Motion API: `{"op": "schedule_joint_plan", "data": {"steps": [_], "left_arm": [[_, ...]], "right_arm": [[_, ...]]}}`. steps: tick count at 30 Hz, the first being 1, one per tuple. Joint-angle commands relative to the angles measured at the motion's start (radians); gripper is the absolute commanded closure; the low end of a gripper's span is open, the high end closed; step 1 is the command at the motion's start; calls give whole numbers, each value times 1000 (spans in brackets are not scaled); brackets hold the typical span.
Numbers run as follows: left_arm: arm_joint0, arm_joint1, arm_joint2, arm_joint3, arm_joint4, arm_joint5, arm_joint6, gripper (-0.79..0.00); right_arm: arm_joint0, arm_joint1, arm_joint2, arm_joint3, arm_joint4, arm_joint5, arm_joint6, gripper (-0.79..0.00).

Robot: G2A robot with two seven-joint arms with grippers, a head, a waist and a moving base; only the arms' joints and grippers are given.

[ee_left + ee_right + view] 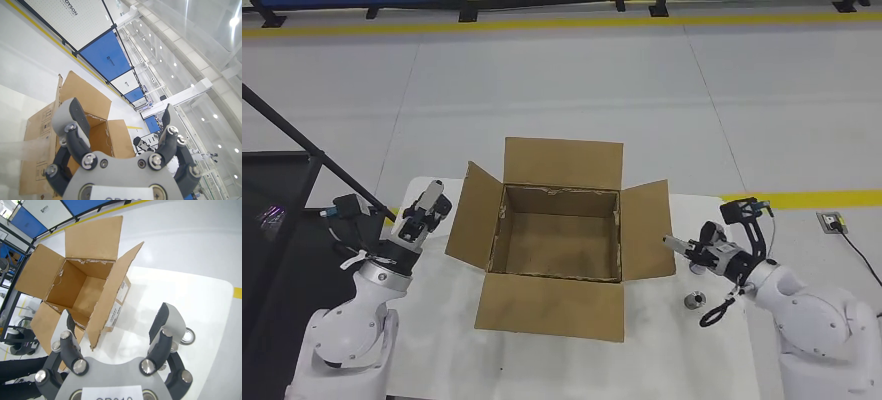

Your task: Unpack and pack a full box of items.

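The cardboard box (552, 305) stands in the middle of the white table (662, 345), all four flaps folded outward and its brown floor showing. From above, the near flap covers the front wall. The labels on its side toward the table's right edge (117, 306) are too small to make out. In the left wrist view a pale blurred strip (22, 145) crosses the box's printed side (43, 123); I cannot tell what it is. The left gripper (427, 210) (121, 109) hangs at the table's left edge, just beside the left flap, fingers spread wide and holding nothing. The right gripper (672, 242) (115, 311) sits near the right edge, just off the right flap, also wide and holding nothing. A small metal ring (695, 298) (189, 335) lies on the table by the right arm, half hidden behind one finger (166, 321) in the right wrist view. A black frame (282, 130) stands beyond the left edge.
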Motion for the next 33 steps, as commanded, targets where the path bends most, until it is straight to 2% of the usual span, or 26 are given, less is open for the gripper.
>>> {"op": "schedule_joint_plan", "data": {"steps": [1, 6, 11, 15, 22, 33], "left_arm": [[-3, -1, 4, 3, -2, 13, 26, -785], [5, 1, -5, 4, -4, 22, 55, -785], [12, 3, -24, 4, -16, 20, 69, -785], [10, 6, -38, 9, -29, 15, 68, -785], [3, 11, -53, 29, -51, 2, 58, -785], [-9, 18, -65, 63, -93, -20, 29, -785]], "right_arm": [[71, -1, -52, 65, 8, 19, 40, -785], [169, 0, -131, 154, 17, 51, 110, -785], [190, 4, -170, 154, 7, 78, 164, -785], [177, 11, -180, 128, 8, 95, 207, -785], [123, 21, -185, 53, 9, 120, 217, -785], [4, 41, -149, -90, 96, 97, 237, -785]]}}
